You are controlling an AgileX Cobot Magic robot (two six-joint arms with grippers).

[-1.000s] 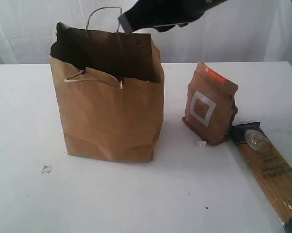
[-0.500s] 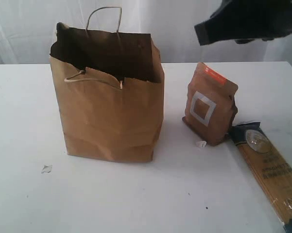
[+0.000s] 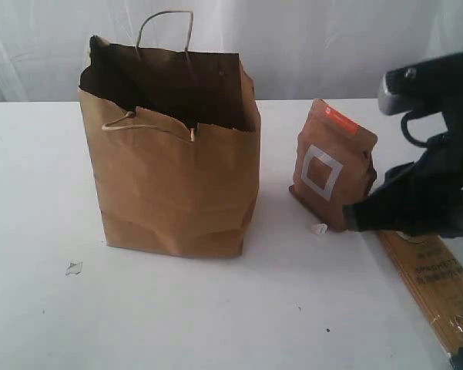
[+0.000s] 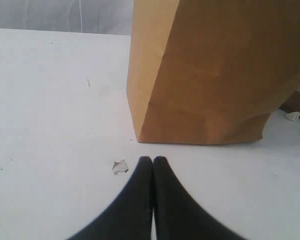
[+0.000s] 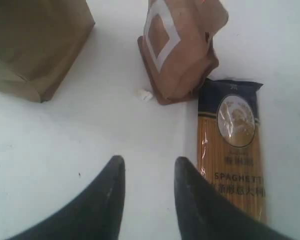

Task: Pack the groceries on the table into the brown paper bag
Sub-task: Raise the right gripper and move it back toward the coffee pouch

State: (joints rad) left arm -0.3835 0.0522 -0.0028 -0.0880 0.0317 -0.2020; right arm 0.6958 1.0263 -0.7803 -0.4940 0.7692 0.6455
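Observation:
The brown paper bag (image 3: 177, 169) stands open on the table (image 3: 216, 316), left of centre. The brown pouch with a white square (image 3: 331, 166) stands upright to its right. The spaghetti pack (image 3: 435, 285) lies flat beside the pouch. My right arm (image 3: 431, 193) hangs low over the pack's far end. In the right wrist view my right gripper (image 5: 150, 162) is open and empty above bare table, with the spaghetti pack (image 5: 232, 155) to one side and the pouch (image 5: 182, 50) ahead. My left gripper (image 4: 152, 160) is shut and empty, well above the table and short of the bag.
A small white crumb (image 3: 74, 267) lies left of the bag, well below the left fingertips (image 4: 146, 162). Another crumb (image 3: 318, 228) lies at the foot of the pouch. A white curtain backs the table.
My right arm has swung from above the bag's rim to the right and come down beside the pouch, over the spaghetti pack's end. Bag, pouch and pack have not moved.

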